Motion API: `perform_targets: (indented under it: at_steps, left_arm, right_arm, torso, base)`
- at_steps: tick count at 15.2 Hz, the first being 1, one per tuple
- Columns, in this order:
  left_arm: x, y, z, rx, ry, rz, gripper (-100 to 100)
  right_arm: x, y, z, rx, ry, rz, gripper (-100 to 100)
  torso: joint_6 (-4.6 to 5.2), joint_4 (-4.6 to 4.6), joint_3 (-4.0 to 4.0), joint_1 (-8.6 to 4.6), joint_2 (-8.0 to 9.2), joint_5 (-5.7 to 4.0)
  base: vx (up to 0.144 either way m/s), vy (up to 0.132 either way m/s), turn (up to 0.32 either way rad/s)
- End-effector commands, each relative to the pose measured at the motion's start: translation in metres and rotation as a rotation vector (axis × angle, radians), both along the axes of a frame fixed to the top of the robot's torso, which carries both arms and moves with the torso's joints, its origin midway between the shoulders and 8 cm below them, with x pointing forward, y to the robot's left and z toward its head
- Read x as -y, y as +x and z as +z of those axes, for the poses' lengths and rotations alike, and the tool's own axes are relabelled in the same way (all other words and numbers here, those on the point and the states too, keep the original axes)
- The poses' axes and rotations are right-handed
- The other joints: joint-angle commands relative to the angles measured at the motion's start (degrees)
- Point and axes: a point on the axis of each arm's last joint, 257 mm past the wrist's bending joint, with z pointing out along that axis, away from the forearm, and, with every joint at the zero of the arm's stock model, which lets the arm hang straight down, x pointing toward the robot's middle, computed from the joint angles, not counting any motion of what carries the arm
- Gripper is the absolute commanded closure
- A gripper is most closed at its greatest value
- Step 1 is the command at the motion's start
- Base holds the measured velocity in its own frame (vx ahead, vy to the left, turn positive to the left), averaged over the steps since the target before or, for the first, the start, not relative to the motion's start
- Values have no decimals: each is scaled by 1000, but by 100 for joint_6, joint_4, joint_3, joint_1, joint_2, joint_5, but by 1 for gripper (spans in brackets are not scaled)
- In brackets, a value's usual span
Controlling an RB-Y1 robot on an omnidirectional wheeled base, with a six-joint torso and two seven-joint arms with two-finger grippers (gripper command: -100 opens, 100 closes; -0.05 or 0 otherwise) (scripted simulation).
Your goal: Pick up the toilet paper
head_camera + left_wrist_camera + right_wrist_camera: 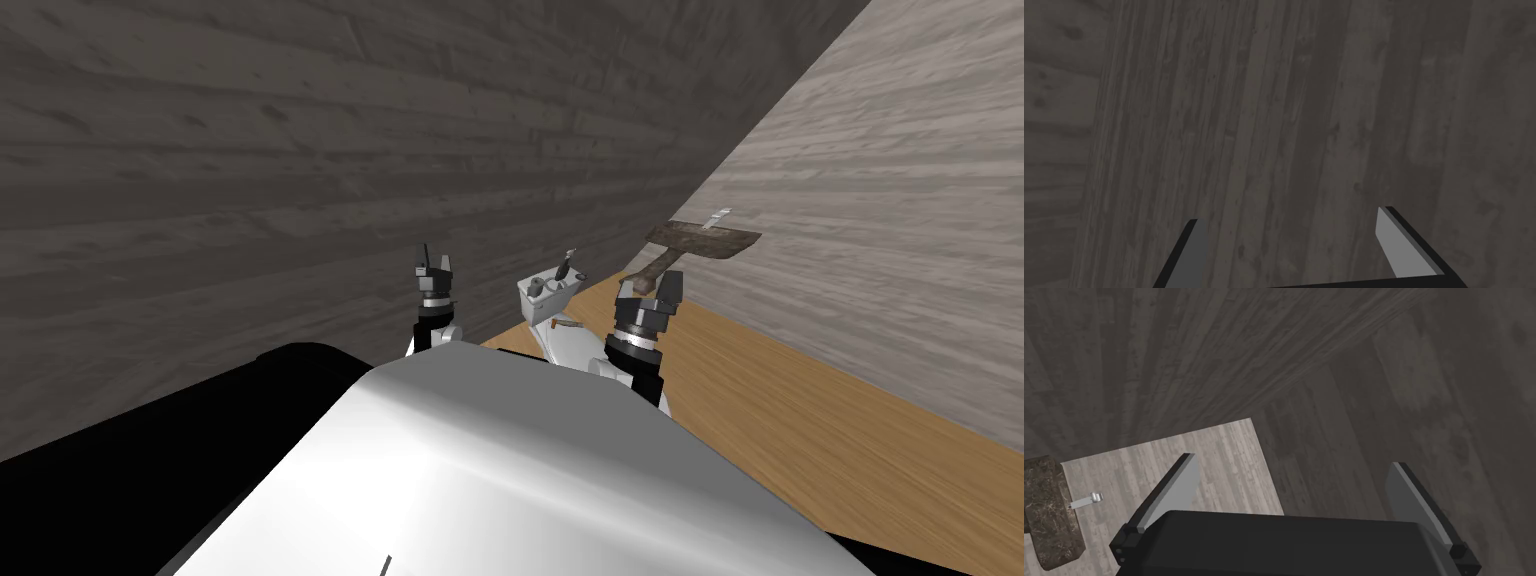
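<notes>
While both arms sit raised ahead of me with nothing gripped, I log the step in hand as approach; the reach is not begun.

- Left gripper [433, 258]: centre-left of the head frame, fingers spread, empty, facing the dark plank wall [250, 180].
- Right gripper [655, 287]: right of centre, fingers spread, empty.
- Toilet [548, 305]: white, mid-frame, between the two grippers and beyond them, set against the dark wall.
- Toilet paper [538, 286]: my best reading is the small pale object on the tank top, too small to confirm.
- Slim dark upright piece [566, 266]: on the tank just beside the paper, identity unclear.
- Marbled brown counter [705, 240] with pale tap [718, 217]: upper right of centre, on the light wall [900, 200].
- Plank floor [800, 400]: lower right.

Next move, as I judge it: bring the base nearer, tip one gripper down over the tank, and centre the paper between its spread fingers.

Hazards: the upright piece beside the paper, the wall close behind the tank, and the counter edge near my right arm.
</notes>
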Motion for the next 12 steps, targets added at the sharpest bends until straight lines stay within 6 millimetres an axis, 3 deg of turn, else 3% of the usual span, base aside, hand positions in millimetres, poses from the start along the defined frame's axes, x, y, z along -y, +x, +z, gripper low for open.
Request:
perform_targets:
  at_steps: [1,12]
  left_arm:
    - [0,0,0,0,0,0,0]
    - [0,0,0,0,0,0,0]
  right_arm:
    - [-3,1,-3,-12,-30,15,-100]
    - [-18,8,-36,-119,-230,110,-100]
  torso:
    - [0,0,0,0,0,0]
    - [-1,0,-1,3,-2,1]
  base:
    - [-1,3,32]
    - [3,11,66]
